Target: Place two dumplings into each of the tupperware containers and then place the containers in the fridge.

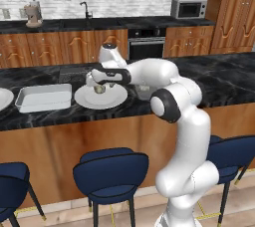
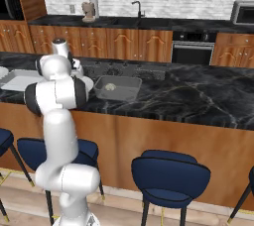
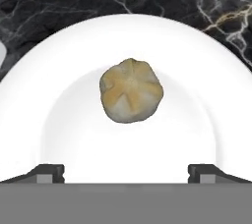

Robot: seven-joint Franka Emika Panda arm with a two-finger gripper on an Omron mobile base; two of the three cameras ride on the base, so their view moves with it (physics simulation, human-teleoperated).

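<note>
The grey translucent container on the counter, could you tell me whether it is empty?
Not empty: the grey container holds one dumpling, visible through its open top in the right base view.

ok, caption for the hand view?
Open hand poised above a single dumpling on a white plate.

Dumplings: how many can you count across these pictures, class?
2: one dumpling on the round white plate below the gripper; another in the grey container. Others may be hidden.

Kitchen, oven [image 1: 146, 47], microwave [image 1: 189, 8], sink faucet [image 1: 86, 9]
</note>
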